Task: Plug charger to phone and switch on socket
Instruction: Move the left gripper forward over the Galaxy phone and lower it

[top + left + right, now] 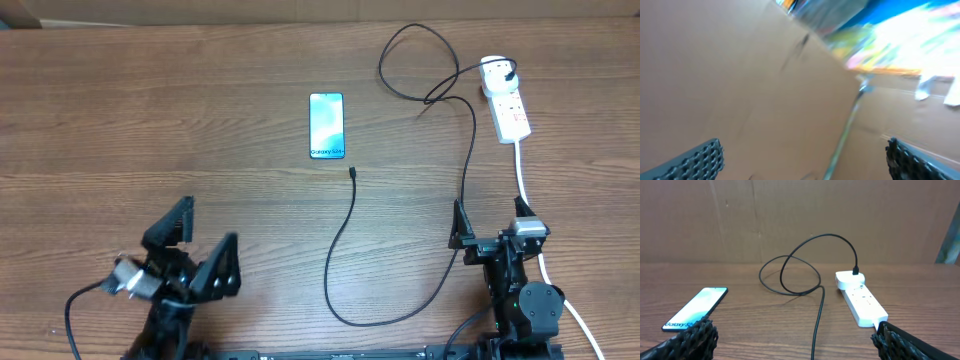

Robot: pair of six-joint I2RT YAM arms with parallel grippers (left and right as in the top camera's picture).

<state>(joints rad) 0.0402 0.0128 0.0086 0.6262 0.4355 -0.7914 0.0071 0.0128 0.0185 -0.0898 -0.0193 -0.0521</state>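
Left black two-finger gripper (197,245) at near-left, jaws spread wide, rolled diagonal, wrist pitched upward, ribbed black fingers (692,161) at the view's lower corners, right black two-finger gripper (493,230) at near-right, jaws wide apart, level, facing forward, both arms folded back.

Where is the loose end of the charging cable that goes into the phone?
On the wooden table, find the phone with its bright blue screen near the middle. Just beyond its nearer right corner lies the connector tip, not touching it. It ends the thin black charger, unlike the thick white cord of the socket.
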